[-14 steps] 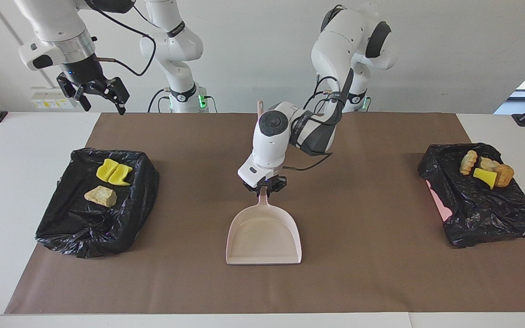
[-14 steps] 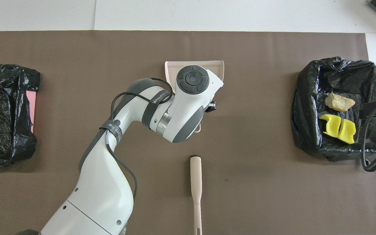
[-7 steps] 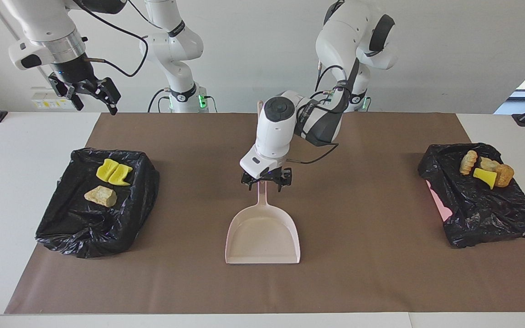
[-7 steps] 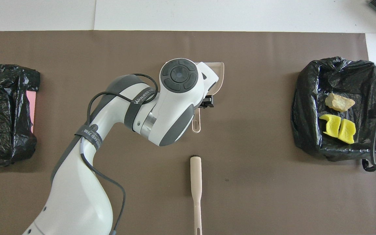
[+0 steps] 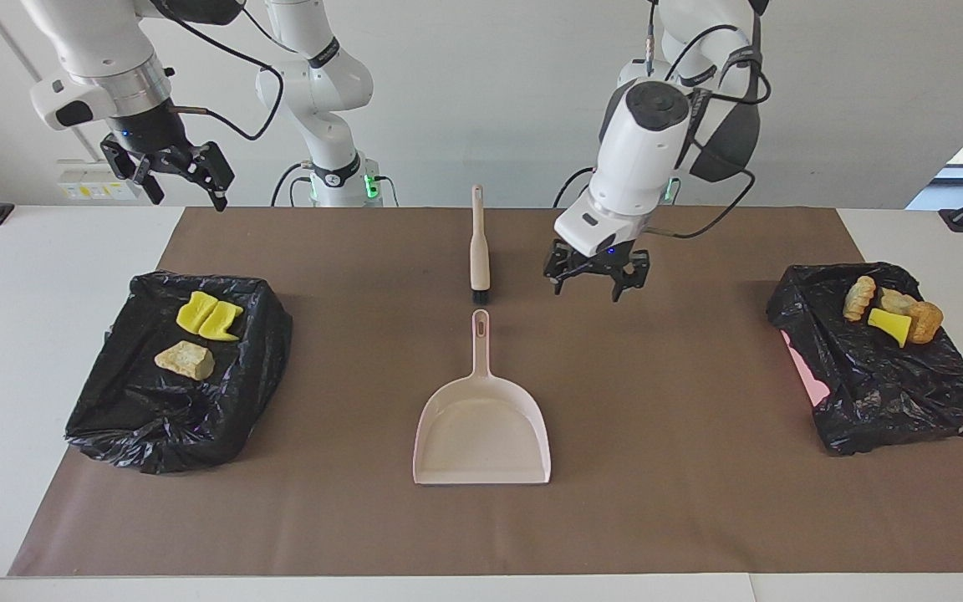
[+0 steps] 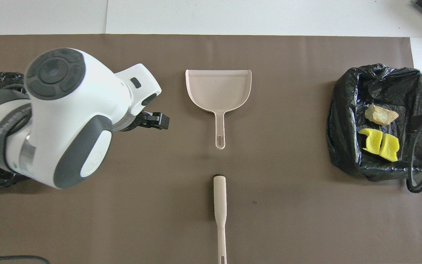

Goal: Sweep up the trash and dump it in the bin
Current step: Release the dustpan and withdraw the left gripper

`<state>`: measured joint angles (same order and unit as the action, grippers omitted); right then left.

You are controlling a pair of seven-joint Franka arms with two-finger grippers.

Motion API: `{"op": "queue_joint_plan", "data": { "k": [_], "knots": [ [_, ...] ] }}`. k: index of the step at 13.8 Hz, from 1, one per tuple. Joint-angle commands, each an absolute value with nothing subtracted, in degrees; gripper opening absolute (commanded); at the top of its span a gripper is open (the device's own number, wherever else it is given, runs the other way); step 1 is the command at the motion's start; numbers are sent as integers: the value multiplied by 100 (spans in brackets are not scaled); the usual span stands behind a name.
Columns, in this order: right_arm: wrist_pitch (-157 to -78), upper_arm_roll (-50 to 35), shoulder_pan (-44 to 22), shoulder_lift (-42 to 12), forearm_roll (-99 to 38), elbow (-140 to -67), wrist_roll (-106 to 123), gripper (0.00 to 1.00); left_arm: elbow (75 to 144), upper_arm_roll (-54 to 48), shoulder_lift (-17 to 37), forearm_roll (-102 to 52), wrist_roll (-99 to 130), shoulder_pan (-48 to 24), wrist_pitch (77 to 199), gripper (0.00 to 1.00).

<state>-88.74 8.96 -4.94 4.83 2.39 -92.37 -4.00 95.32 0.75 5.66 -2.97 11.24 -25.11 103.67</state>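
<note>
The pink dustpan (image 5: 481, 426) (image 6: 218, 90) lies flat on the brown mat, its handle pointing toward the robots and nothing holding it. My left gripper (image 5: 597, 280) (image 6: 152, 120) hangs open and empty over the mat, between the dustpan's handle and the bin (image 5: 891, 393) at the left arm's end. That bin holds several scraps of trash (image 5: 889, 325). The other bin (image 5: 114, 418) (image 6: 346, 110) holds two yellow scraps (image 5: 209, 317) (image 6: 378, 145) and a tan one (image 5: 185, 359) (image 6: 381, 114). My right gripper (image 5: 185, 180) waits open, high over that bin's outer side.
A beige brush (image 5: 478, 251) (image 6: 219, 205) lies on the mat in line with the dustpan's handle, nearer to the robots. The brown mat (image 5: 665, 502) covers most of the white table. The left arm hides most of its bin in the overhead view.
My left gripper opened, let go of the dustpan's handle, then rose and swung toward the left arm's end. The dustpan stays on the mat. The right gripper has barely moved.
</note>
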Motion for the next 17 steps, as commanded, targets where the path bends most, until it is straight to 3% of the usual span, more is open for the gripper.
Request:
{"op": "queue_joint_plan", "data": {
  "k": [1,6,12,17],
  "knots": [
    [-8947,879,-466,545,237,-9308,-299,100,9870,18,-51,-238,355,-1945,10021,100],
    [-8376,809,-448,580,54,-9273,77,100,9520,44,-527,-220,-791,-1091,9301,100],
    [-8350,835,-422,527,-255,-8922,985,100,8299,176,-203,53,-1143,-800,8420,100],
    [-8402,826,-466,545,-132,-8947,896,100,8227,202,-114,44,-1134,-739,8200,100]
  ]
}}
